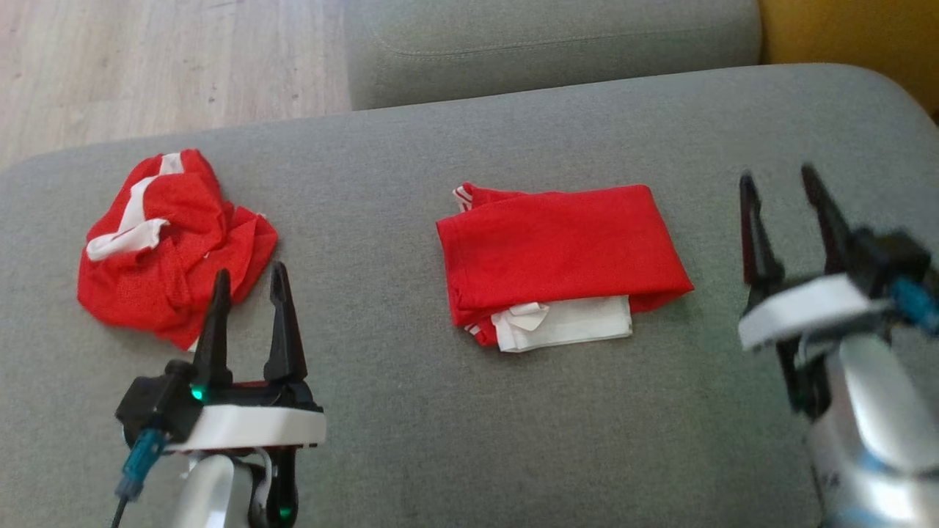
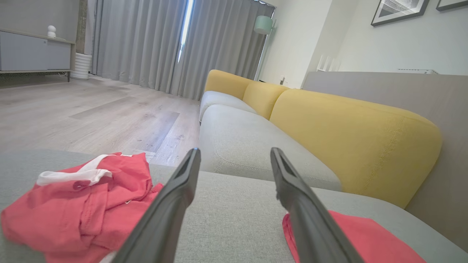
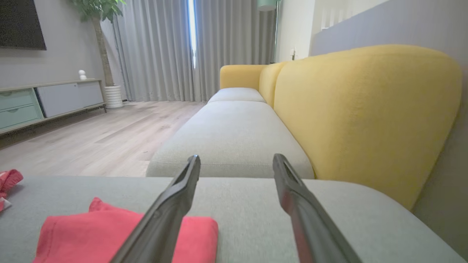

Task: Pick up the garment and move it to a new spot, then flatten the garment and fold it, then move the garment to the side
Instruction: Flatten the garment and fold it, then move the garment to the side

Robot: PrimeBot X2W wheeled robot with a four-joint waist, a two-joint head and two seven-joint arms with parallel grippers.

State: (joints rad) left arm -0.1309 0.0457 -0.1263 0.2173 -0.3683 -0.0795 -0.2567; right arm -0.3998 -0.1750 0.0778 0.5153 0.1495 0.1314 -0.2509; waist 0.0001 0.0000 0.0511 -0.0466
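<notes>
Your left end effector (image 1: 250, 273) is open with nothing between its fingers, tips low over the grey sofa cushion (image 1: 411, 411) at the near right edge of the crumpled garment (image 1: 172, 242); whether a tip touches the cloth, can't tell. In the left wrist view that heap lies off to the left of the fingers, not between them. Your right end effector (image 1: 777, 177) is also spread wide and empty, a bit blurred, sitting near the folded garment (image 1: 561, 249) on its right side but apart from it. In the right wrist view the red cloth is low left of the fingers with bare cushion ahead. The folded garment is mid-cushion: a neat red rectangle, white layer and tag poking out along the near edge, striped trim at the far left corner. The crumpled one is a red and white heap at the left end of the same cushion, well apart from the folded one. Wood floor (image 1: 147, 59) and a yellow backrest (image 3: 365, 109) lie beyond. Judgement: the fold looks done, so the step in hand is moving the garment to the side. Next move calls for bringing the right end effector back over the stack and pinching through all layers at one edge, then sliding or lifting low so the fold doesn't open. Keep it clear of the heap.
</notes>
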